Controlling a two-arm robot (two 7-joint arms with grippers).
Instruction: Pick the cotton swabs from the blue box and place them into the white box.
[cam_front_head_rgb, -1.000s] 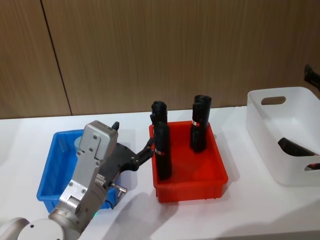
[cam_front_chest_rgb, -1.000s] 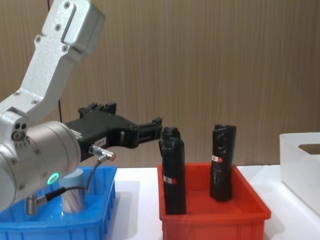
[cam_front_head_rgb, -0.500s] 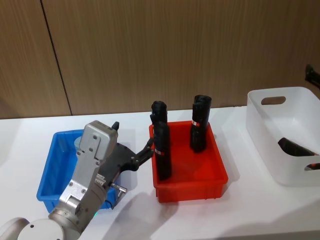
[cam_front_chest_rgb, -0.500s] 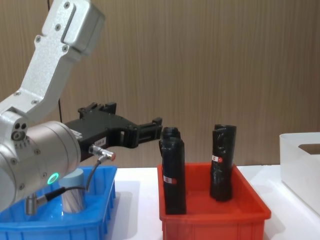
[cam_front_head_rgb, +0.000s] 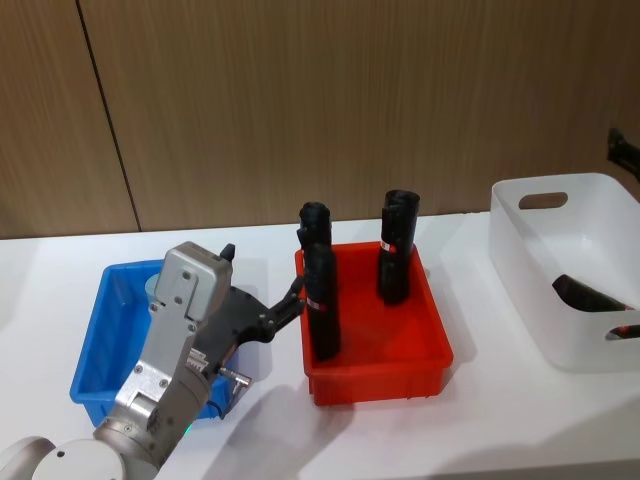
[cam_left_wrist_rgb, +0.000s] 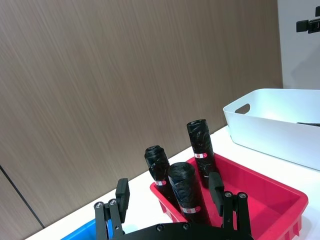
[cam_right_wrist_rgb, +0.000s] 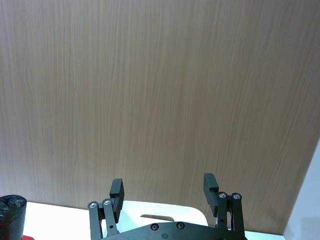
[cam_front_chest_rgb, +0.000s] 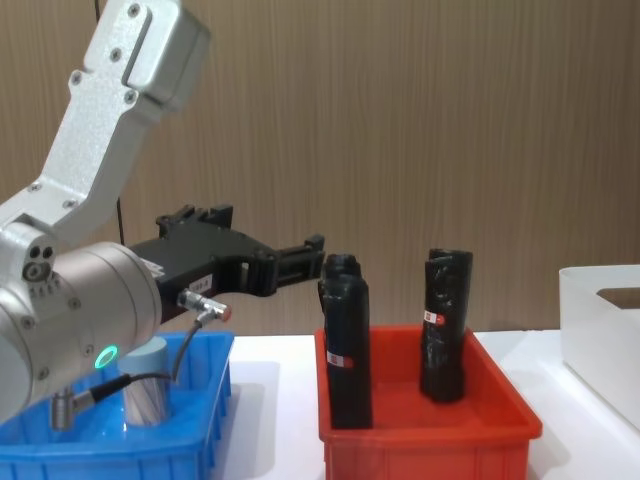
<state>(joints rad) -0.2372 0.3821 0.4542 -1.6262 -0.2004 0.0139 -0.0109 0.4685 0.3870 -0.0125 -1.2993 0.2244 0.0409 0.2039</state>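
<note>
Arm hides most of cotton swabs in blue box.

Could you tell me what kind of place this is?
Probably a robot test bench indoors: a white table before a wood-panelled wall, with a blue box, a red bin and a white box for sorting.

No text, brand or number can be read. The black rolls in the red bin each carry a small red-and-white label, its print too small to make out. A small label on the left gripper body is likewise illegible.
</note>
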